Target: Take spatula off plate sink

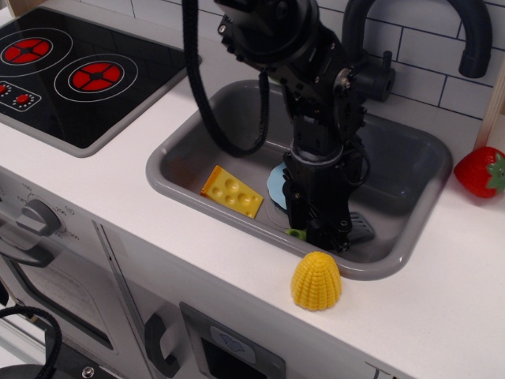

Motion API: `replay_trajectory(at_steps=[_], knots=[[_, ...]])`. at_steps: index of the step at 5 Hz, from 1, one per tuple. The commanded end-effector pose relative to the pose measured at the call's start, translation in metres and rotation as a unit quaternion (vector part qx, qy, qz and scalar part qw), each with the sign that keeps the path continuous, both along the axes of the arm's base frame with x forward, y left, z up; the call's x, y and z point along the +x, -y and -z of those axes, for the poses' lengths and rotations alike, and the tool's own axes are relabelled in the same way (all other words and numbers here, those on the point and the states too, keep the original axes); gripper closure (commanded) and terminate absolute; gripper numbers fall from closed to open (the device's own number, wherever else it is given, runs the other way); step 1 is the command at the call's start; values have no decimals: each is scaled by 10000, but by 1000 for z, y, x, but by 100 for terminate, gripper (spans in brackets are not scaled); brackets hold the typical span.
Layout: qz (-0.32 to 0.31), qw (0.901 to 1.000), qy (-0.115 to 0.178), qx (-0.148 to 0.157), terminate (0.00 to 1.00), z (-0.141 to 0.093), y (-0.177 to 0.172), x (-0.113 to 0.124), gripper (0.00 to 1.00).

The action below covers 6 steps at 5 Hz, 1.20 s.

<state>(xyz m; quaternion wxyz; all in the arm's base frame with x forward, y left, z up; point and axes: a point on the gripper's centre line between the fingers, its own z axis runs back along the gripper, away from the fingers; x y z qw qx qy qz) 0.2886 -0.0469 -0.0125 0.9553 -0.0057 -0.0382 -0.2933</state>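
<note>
1. Your gripper (322,237) is low in the sink (185,134), lower centre of frame, near the front wall.
2. Fingers: can't tell if they're open or clamped; the arm body blocks them.
3. Spatula (297,234): only a sliver of green handle shows left of the gripper, and a grey blade corner shows to its right.
4. Plate (276,183): blue edge visible just above-left of the gripper, mostly hidden.
5. Cheese wedge (231,191) sits left of the plate. Corn (316,280) is on the counter below the sink, strawberry (480,170) at right edge.

Grey sink (181,170) holds a light-blue plate (275,186), yellow holed cheese wedge (231,192) and lime-green-handled spatula (297,234)
</note>
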Motion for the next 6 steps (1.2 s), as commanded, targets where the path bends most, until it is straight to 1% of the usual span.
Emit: replay_trajectory(at_steps=[1,2,3,4,5,6], knots=[[-65,9990,299,-324,0,-39,-2,10,0],[-252,9974,366,-560,0,-65,-7,15,0],[-617,9924,802,-695,0,-91,-16,25,0],[-901,9872,1101,-728,0,-119,-32,37,0],[-901,9872,1101,-728,0,-119,-32,37,0],[-901,9872,1101,-728,100,-119,-32,37,0]])
